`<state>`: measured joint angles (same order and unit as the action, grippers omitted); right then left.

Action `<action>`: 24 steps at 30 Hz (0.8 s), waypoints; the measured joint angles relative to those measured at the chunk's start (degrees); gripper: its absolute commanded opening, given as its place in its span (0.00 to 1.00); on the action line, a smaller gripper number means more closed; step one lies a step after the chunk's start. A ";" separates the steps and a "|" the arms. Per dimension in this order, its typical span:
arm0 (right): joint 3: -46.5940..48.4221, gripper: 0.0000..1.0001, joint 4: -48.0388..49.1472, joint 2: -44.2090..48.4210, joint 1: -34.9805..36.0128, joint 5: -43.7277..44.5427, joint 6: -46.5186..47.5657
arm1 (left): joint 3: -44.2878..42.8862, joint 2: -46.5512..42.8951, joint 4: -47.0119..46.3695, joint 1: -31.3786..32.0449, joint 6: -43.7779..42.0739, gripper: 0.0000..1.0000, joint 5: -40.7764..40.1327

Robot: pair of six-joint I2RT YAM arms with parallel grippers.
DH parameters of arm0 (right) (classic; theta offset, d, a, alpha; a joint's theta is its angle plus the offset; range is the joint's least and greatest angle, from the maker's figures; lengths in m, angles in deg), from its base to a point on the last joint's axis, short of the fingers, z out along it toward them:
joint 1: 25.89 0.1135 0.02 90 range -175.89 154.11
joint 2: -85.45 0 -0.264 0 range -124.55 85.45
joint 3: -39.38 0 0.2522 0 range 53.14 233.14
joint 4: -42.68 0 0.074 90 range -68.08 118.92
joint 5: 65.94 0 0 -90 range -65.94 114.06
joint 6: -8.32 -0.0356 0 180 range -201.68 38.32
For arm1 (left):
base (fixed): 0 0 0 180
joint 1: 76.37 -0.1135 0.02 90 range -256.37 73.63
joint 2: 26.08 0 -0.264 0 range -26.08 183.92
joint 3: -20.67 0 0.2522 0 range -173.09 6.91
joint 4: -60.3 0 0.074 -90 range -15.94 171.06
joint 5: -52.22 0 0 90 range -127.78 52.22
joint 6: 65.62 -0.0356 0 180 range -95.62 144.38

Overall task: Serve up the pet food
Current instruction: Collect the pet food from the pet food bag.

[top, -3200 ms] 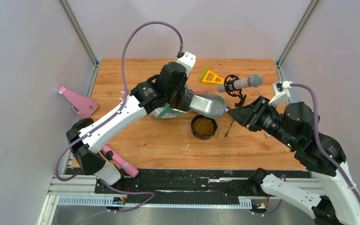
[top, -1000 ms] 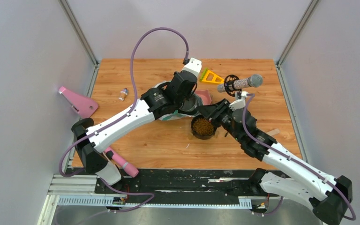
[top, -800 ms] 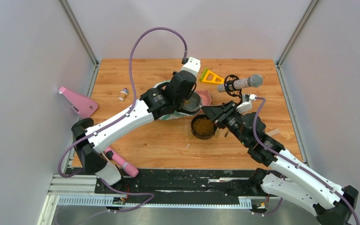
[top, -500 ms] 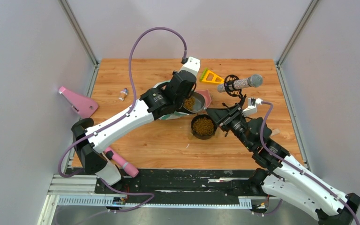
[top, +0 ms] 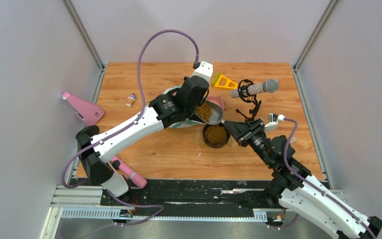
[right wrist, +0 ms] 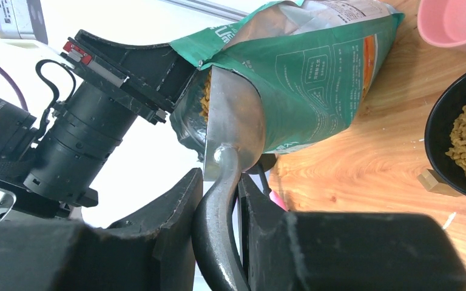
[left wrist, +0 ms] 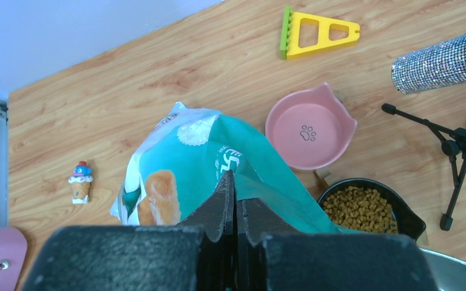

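The right end effector is closed on the dark handle of a metal scoop, with one finger on each side of the handle. The scoop carries a load of brown pet food and is at the open mouth of the teal-green and white bag. In the top view it is between the bag and the black bowl, close to the bowl's far rim.

More of the same kibble fills the black bowl, which stands on the wooden surface just beside the bag. I cannot tell whether the scoop touches the bowl.

The left end effector has its fingers pressed together with almost no gap. In the right wrist view it pinches the upper edge of the bag and keeps the mouth open.

An empty pink bowl with a paw print stands behind the black one, next to the bag. Farther back lies a yellow and green triangular tool. A glittery microphone on a small black stand is to the right. A little ice-cream toy stands left of the bag, well apart from it.
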<state>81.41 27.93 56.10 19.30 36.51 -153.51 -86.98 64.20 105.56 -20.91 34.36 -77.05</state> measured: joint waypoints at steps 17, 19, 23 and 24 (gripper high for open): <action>2.14 0.00 -6.25 2.27 -1.01 -2.16 -0.46 | 0.20 -0.04 -0.37 0.02 0.20 0.00 -1.01; 3.10 0.00 -8.15 3.04 -1.03 -2.43 -0.24 | 0.20 -0.07 -0.42 0.02 0.20 0.00 -1.36; 4.52 0.00 -12.22 5.01 -1.03 -2.91 -0.02 | 0.20 -0.09 -0.68 0.00 0.22 0.00 -1.99; 5.07 0.00 -13.40 5.33 -1.03 -3.02 -0.02 | 0.20 -0.11 -0.72 0.00 0.24 0.00 -1.97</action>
<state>86.48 14.53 61.44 18.27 33.49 -153.54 -86.78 64.09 104.84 -20.91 34.60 -79.02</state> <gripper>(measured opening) 0.263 0.007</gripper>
